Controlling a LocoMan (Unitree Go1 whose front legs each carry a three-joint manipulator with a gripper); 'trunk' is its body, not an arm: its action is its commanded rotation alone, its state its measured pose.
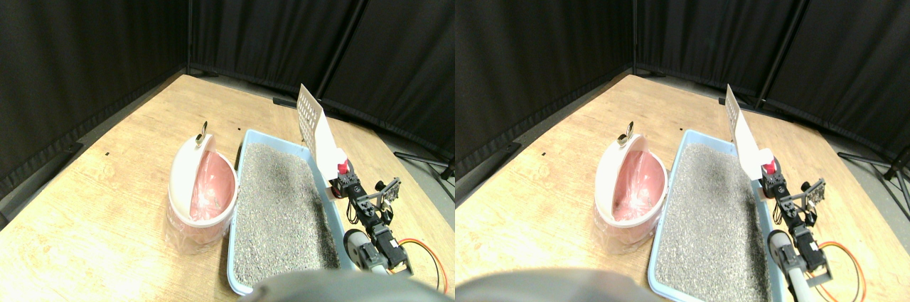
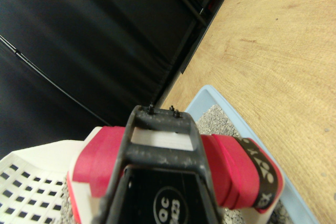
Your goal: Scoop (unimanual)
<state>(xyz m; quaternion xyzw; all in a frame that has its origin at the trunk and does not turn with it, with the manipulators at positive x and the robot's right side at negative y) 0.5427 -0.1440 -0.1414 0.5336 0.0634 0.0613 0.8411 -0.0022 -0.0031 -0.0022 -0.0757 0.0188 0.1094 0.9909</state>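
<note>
A white slotted scoop (image 1: 315, 126) stands upright in the air over the right rim of the light blue litter tray (image 1: 235, 225). My right gripper (image 1: 343, 175) is shut on its red-wrapped handle (image 2: 231, 167). The scoop's blade points up, well above the grey litter (image 1: 281, 206), and nothing shows on it. In the wrist view the dark jaw frame lies across the red handle, with the slotted blade (image 2: 26, 188) at one side and a corner of the tray (image 2: 221, 96) beyond.
A white bin with a pink liner (image 1: 203, 190) stands close against the tray's left side, its lid tipped back. Black curtains (image 1: 92, 25) wall in the wooden floor (image 1: 85, 209). An orange cable (image 1: 428, 251) loops by my arm at the lower right.
</note>
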